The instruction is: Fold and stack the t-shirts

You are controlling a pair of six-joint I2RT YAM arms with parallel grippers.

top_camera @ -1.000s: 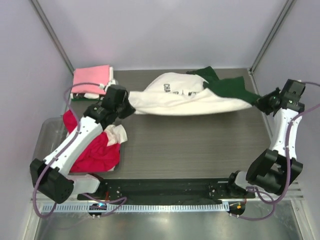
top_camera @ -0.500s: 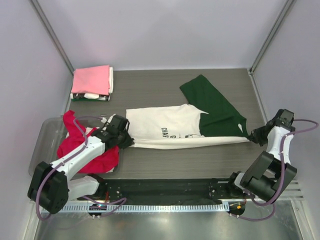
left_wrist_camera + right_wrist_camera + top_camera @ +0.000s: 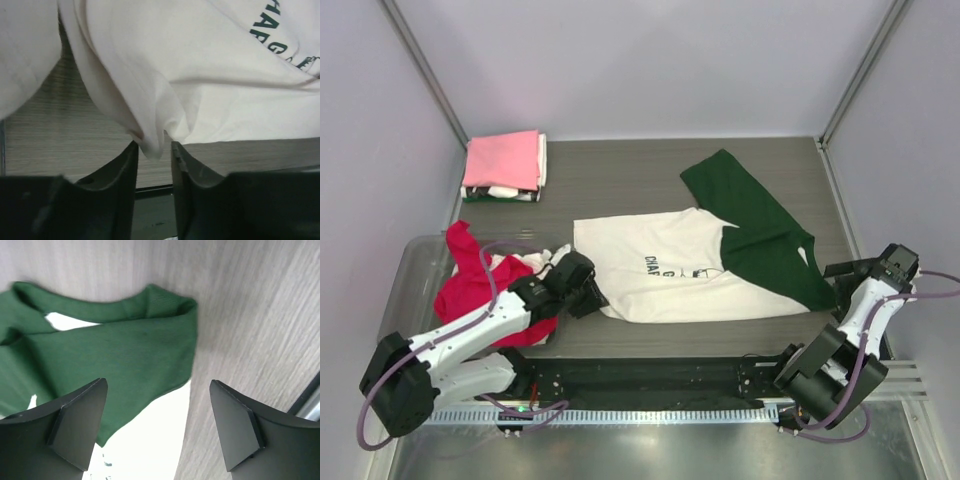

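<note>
A cream-white t-shirt (image 3: 655, 280) with black print lies spread flat mid-table. Its sleeves and shoulders, at the right, are dark green. My left gripper (image 3: 593, 299) is at the cream shirt's near-left corner. In the left wrist view the left gripper (image 3: 152, 150) has its jaws slightly apart, and the corner of the cream shirt (image 3: 200, 90) lies loose between them. My right gripper (image 3: 836, 272) is at the cream shirt's near-right corner. In the right wrist view the right gripper (image 3: 157, 385) is wide open above the cream shirt's collar edge (image 3: 115, 355). A folded pale pink t-shirt (image 3: 503, 158) tops a stack at back left. A red-magenta t-shirt (image 3: 470, 290) is crumpled at left.
A clear plastic bin (image 3: 412, 255) at the table's left edge holds the red-magenta shirt and a white cloth (image 3: 545, 268). Grey walls close in the back and sides. A black rail (image 3: 650, 378) runs along the near edge between the arm bases.
Both arms drew the cream and green shirt toward the near side and laid it flat. Both grippers, shut on the cloth before, have opened and let go.
</note>
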